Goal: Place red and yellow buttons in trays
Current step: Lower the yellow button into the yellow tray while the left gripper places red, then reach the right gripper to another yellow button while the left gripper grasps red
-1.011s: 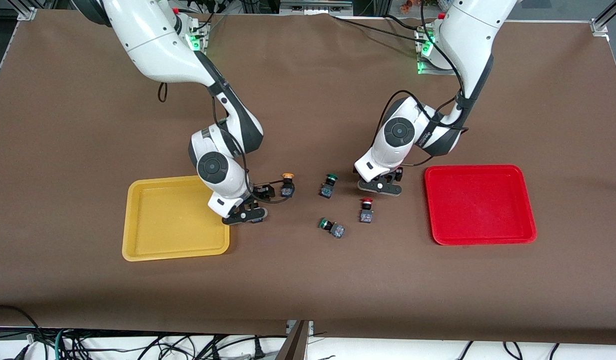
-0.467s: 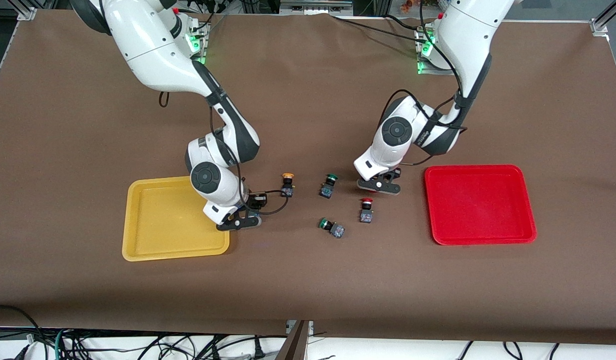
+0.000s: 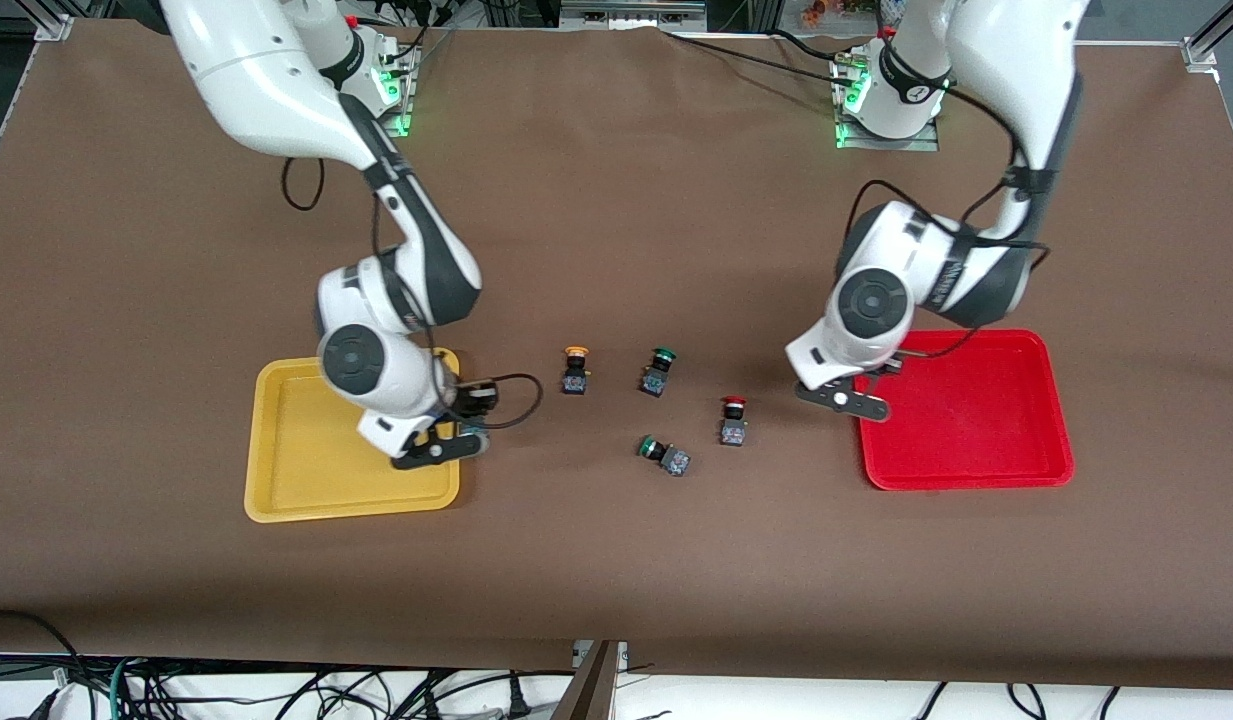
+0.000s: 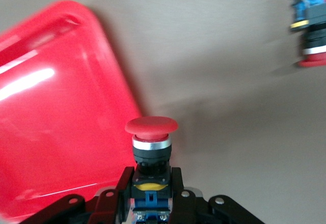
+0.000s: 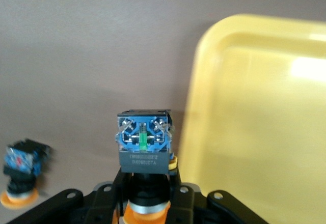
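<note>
Now both arms carry: left gripper clamps a red button over red tray edge, right gripper clamps a yellow button over yellow tray edge; move fully inside rims, lower, then release

Held red button hidden in the front view by the left arm's wrist. Held yellow button hidden there too, and its cap cut off at the picture's edge. Fingers only half in the picture. Red tray cut off and blurry. Loose red button blurry, cut by the edge.
</note>
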You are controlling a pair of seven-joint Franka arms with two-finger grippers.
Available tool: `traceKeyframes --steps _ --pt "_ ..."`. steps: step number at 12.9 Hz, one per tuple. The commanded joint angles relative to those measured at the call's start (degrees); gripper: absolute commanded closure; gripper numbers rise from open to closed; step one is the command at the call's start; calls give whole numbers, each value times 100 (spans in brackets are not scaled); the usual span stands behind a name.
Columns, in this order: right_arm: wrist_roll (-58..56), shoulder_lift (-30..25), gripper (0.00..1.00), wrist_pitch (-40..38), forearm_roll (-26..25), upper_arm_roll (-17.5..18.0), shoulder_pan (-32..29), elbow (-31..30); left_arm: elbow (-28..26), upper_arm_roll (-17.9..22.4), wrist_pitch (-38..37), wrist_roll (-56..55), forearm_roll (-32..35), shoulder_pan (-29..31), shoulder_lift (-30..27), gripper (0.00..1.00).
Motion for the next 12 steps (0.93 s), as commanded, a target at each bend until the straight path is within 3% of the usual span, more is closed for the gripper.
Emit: traceKeyframes --steps 1,2,3,4,5,6,8,9,10,12 --pt "-1268 -54 100 48 -245 -221 -396 -99 157 -62 -105 1324 147 732 114 94" --pt "-1551 24 95 284 -273 -275 -563 -177 140 -62 104 1616 138 891 210 91" --pt "-1727 182 82 486 -273 -276 -738 -248 61 -62 410 1750 129 988 350 88" --pt "-1886 236 66 601 -238 -267 -888 -283 -18 -62 657 1777 129 1042 500 76" --pt "-1931 271 43 594 -186 -267 -942 -284 -45 -71 860 1777 129 1094 632 48" --pt "-1870 254 32 550 -168 -250 -942 -275 -106 -71 940 1690 121 1086 677 0" --pt "-1687 201 25 253 42 -223 -873 -196 -72 -106 853 1698 94 1095 546 0" --pt "-1398 184 11 -19 296 -171 -802 -65 -28 -176 775 1690 -19 1095 397 0" --pt "-943 192 5 -335 429 -118 -645 136 129 -368 722 1602 -386 1060 274 0" --pt "137 192 4 -382 448 -100 -128 200 586 -597 721 798 -1160 842 369 0"
